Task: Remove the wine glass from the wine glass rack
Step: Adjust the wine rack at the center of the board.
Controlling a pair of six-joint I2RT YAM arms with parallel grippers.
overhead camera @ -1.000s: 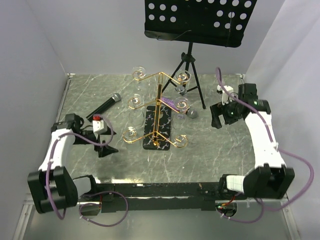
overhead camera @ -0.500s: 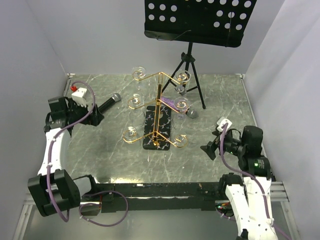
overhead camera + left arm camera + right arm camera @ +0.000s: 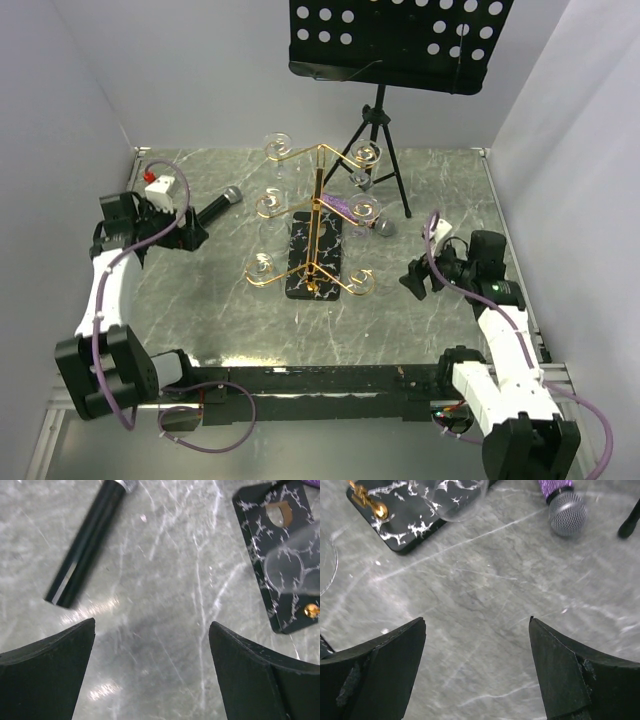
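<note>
The gold wine glass rack (image 3: 318,215) stands mid-table on its black white-veined base (image 3: 314,256). Clear wine glasses hang upside down from its curled arms, for example at the lower left (image 3: 261,266) and middle right (image 3: 363,211). My left gripper (image 3: 190,231) is open and empty, well left of the rack; its view (image 3: 152,625) shows the base (image 3: 260,540) and a blurred glass (image 3: 295,567). My right gripper (image 3: 412,279) is open and empty, right of the rack; its view (image 3: 476,620) shows the base (image 3: 405,520) and a glass bowl (image 3: 460,502).
A black microphone (image 3: 212,210) lies by my left gripper, also seen in the left wrist view (image 3: 87,542). A purple-banded microphone (image 3: 378,226) lies right of the rack (image 3: 566,517). A black tripod music stand (image 3: 380,130) stands behind. White walls enclose the table.
Over the second my left gripper went from front left of the rack to the back left by the black microphone. My right gripper came from the back right to the rack's near right.
</note>
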